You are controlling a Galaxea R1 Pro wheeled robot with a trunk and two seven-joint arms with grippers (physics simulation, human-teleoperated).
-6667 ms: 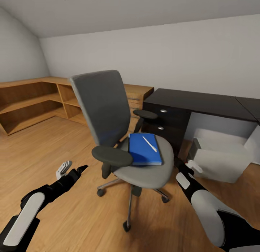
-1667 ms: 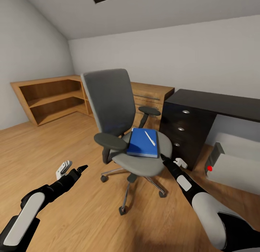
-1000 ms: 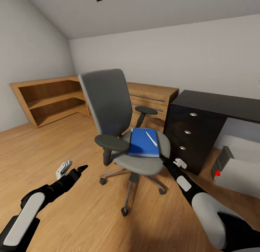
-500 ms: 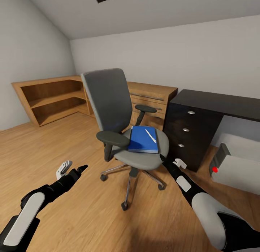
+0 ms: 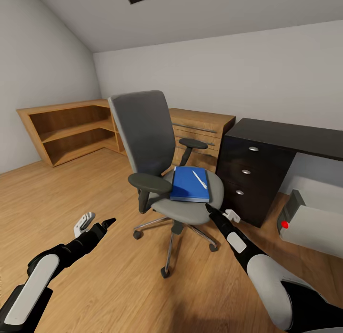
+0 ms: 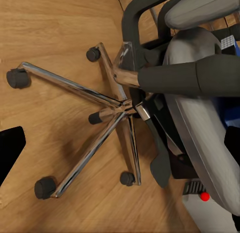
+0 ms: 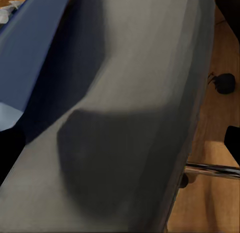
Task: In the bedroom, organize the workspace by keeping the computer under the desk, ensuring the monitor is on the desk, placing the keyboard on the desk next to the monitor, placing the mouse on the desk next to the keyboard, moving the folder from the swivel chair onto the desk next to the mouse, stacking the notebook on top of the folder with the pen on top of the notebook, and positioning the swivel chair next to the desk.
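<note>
Head view: pen [image 5: 199, 179] lies on folder [image 5: 190, 184], no writing legible

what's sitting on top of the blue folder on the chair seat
A white pen lies diagonally on the blue folder, which rests on the swivel chair seat. Whether anything sits under the folder is covered by it.

Blue folder [image 5: 190, 184] w/ pen [image 5: 199, 179] on swivel chair [image 5: 162, 156] seat, just beyond right gripper [image 5: 220, 211]; desk [image 5: 267, 156] to gripper's right.

Blue folder [image 5: 189, 184] with white pen [image 5: 199, 179] on grey swivel chair [image 5: 157, 151] seat.
</note>
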